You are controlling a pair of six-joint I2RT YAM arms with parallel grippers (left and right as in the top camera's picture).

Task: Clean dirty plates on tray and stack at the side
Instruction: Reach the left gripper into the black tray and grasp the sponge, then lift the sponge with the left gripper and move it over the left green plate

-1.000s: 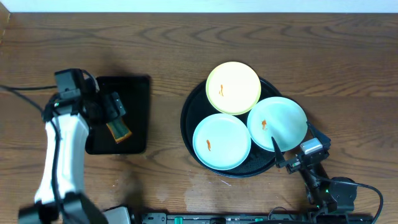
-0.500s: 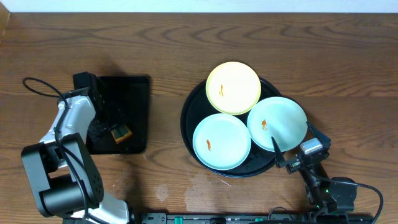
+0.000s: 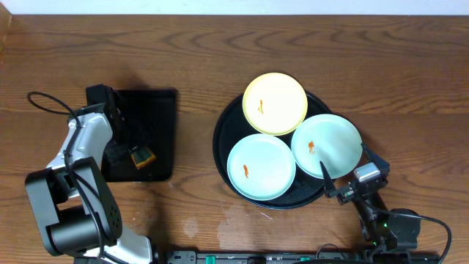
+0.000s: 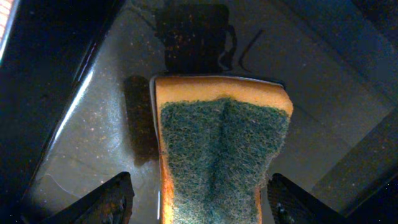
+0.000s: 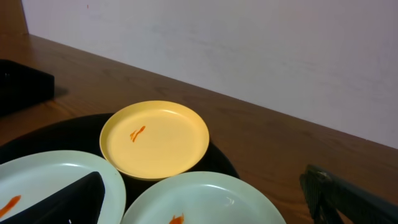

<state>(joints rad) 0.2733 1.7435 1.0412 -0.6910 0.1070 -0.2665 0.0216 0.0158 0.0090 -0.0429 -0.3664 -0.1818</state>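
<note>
Overhead: left pincer (image 3: 134, 150) down in small rectangular black tray (image 3: 160, 110), over orange-and-green scouring sponge (image 3: 142, 156), likely fetching it for wiping.
Left wrist: pincer open, jaws either side of sponge, not clamped.
Right wrist: right pincer (image 5: 211, 205) wide open; three orange-smeared round plates (image 5: 155, 140) just ahead, inside large round black tray (image 5: 50, 134).

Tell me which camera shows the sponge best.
Left wrist: the sponge is large in the frame, green scrub side up. Overhead shows it only as a small orange bit on the rectangular tray. Right wrist misses it.
</note>
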